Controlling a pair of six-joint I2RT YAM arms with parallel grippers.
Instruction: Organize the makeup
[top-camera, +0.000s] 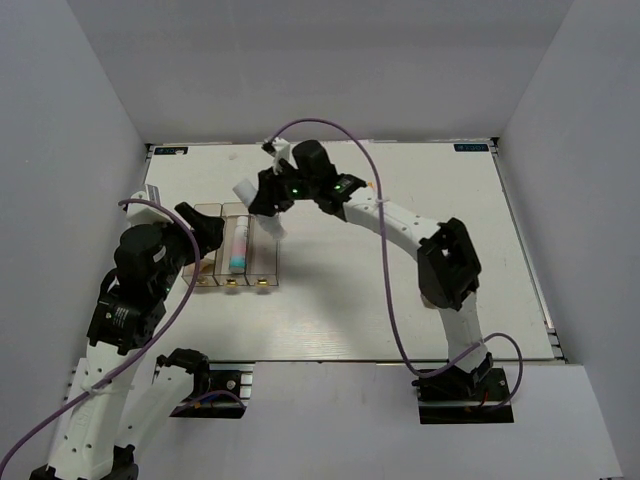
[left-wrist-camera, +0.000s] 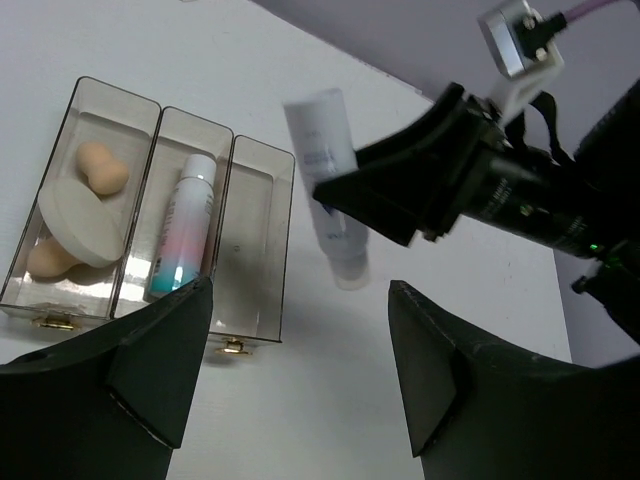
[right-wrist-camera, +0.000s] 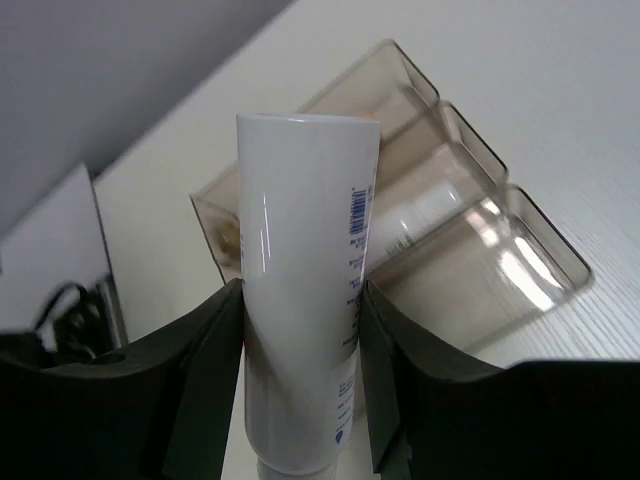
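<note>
Right end effector (right-wrist-camera: 300, 330) grips the slim white tube (right-wrist-camera: 300, 250) at mid-length, tilted above the surface (left-wrist-camera: 200, 60). Below its fingers lies the clear box (left-wrist-camera: 262, 152), holding a teal-ended tube (left-wrist-camera: 185, 225), two sponges (left-wrist-camera: 100, 168) and a puff (left-wrist-camera: 78, 220). Left end effector (left-wrist-camera: 300, 370) stands wide open, the box just ahead of it.

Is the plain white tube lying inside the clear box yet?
No, the right gripper is shut on the white tube, holding it in the air outside the clear box.
</note>
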